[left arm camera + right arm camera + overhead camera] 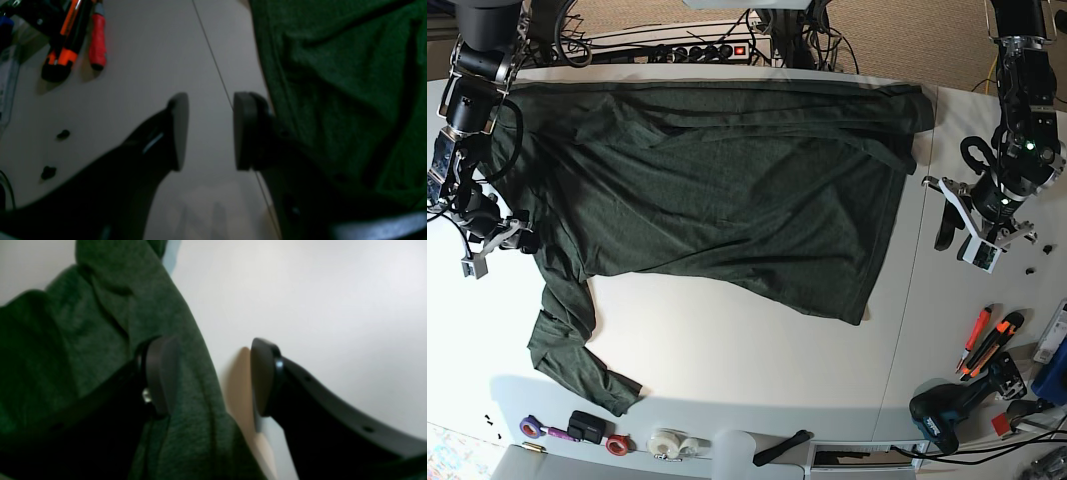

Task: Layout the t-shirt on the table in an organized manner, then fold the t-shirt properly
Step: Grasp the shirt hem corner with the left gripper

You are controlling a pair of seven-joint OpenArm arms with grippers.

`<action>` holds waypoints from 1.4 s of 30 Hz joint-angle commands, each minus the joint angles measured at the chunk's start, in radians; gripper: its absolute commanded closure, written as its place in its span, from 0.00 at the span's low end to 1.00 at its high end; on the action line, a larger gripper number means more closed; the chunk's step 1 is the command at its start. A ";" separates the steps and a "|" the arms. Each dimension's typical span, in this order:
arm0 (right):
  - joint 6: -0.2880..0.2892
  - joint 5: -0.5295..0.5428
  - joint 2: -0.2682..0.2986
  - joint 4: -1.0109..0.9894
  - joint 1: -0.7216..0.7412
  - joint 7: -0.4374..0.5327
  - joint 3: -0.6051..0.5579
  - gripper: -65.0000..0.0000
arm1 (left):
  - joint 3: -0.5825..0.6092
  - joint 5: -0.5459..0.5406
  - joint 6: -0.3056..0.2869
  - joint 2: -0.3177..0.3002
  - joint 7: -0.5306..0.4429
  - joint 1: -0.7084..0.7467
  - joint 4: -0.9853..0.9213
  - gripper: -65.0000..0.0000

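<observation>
Both grippers, left gripper (pixel 210 131) and right gripper (pixel 213 376), gaping empty beside the spread t-shirt (pixel 717 180), ready to regrip.

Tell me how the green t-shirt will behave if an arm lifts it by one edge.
The t-shirt will likely droop and drag rather than rise flat: it lies wrinkled, with one sleeve trailing limply. Its knit looks unlikely to slip from a grip. On the smooth table, it will probably slide and bunch when pulled.

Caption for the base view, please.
Green t-shirt spread across the white table, one sleeve trailing; both arms at its sides, jaws open.
</observation>
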 commanded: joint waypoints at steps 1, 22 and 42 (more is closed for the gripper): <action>0.009 -0.010 0.011 -0.004 0.009 -0.023 -0.006 0.48 | -0.008 -0.008 0.004 -0.016 -0.023 -0.011 0.015 0.64; 0.028 0.027 -0.050 -0.006 0.009 -0.068 -0.004 1.00 | -0.008 -0.132 0.005 -0.010 -0.023 -0.032 -0.052 0.64; 0.028 0.050 -0.050 -0.006 0.008 -0.048 -0.004 1.00 | -0.007 -0.516 -0.144 0.076 0.134 -0.680 -1.138 0.54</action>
